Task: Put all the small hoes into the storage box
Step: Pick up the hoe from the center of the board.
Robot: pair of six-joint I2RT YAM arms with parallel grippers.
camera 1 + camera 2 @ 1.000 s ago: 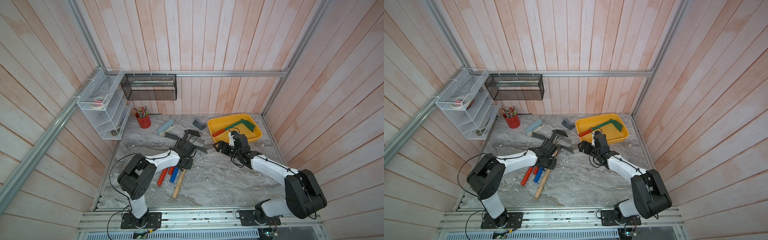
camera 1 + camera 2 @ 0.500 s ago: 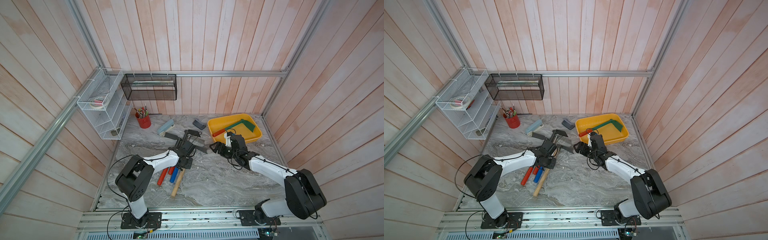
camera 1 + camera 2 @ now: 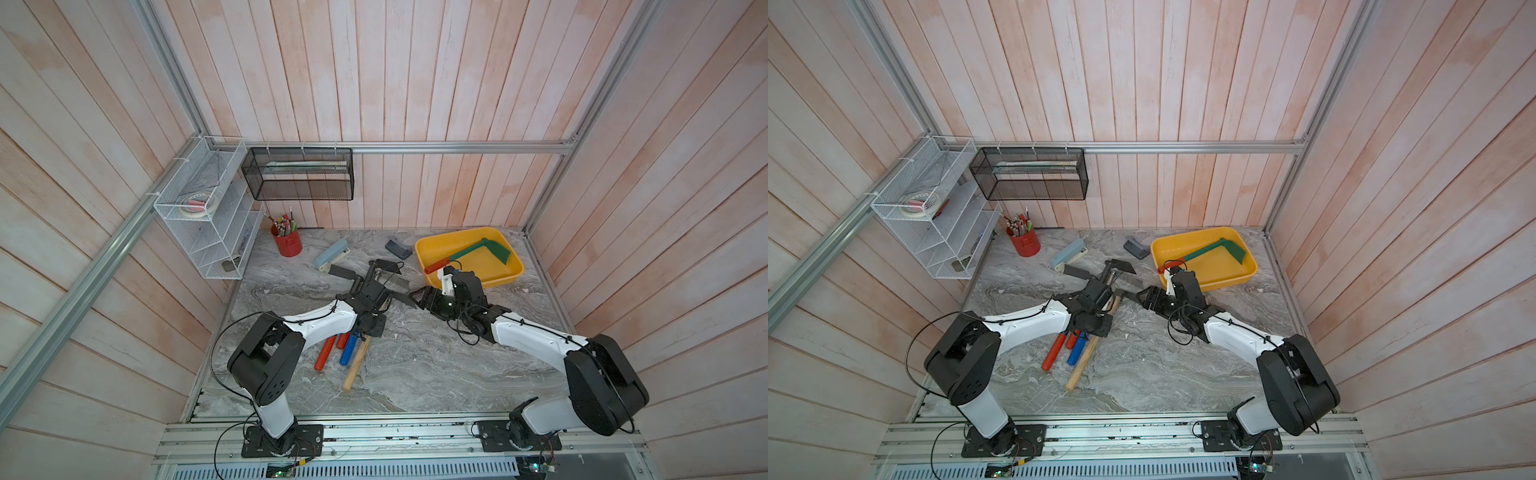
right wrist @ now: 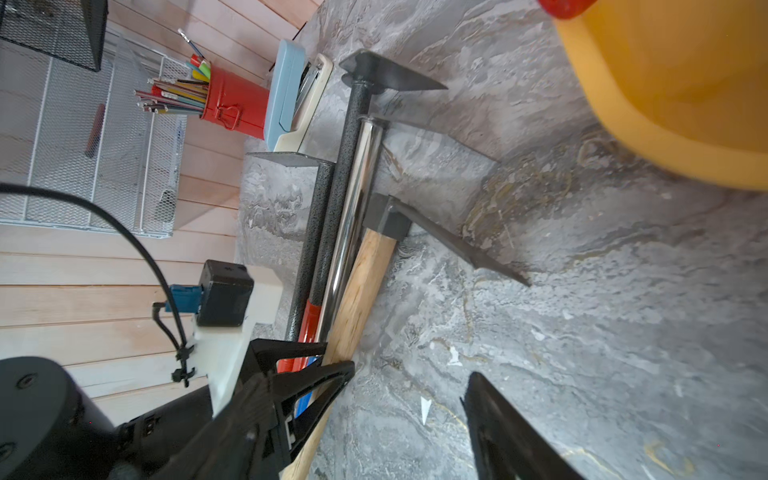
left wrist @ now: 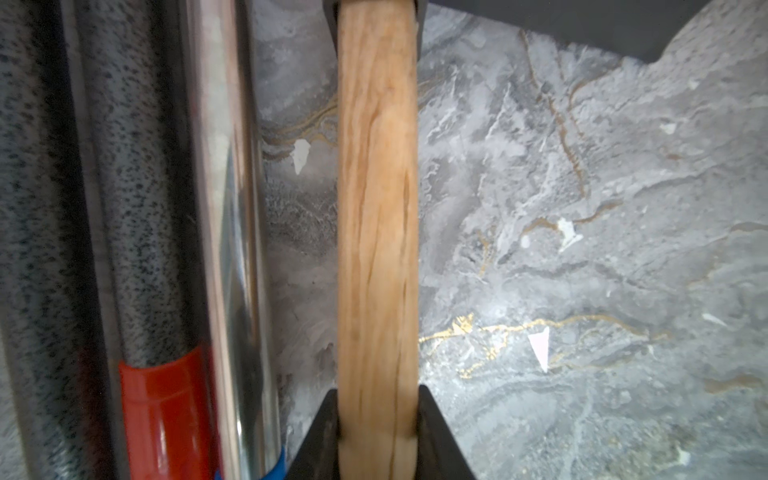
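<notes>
Bright yellow storage box (image 3: 482, 268), green hoe (image 3: 471, 250) with red grip. Grey marbled surface (image 3: 415, 365), gold veins. Pale wood-grain hoe handle (image 5: 376, 208), black-speckled grey shafts (image 5: 137, 187), red pencil tin (image 3: 289, 245).

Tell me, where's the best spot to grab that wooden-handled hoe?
Its wooden handle, from above, jaws straddling it: it's round and lies flat. The thin blade gives poor purchase. The left gripper clamps the handle that way.

Both arms stretch low, wrists close together. The left gripper (image 3: 376, 297) clamps a wooden hoe handle (image 5: 376, 249); the right gripper (image 3: 417, 299) has its jaws apart, empty.
</notes>
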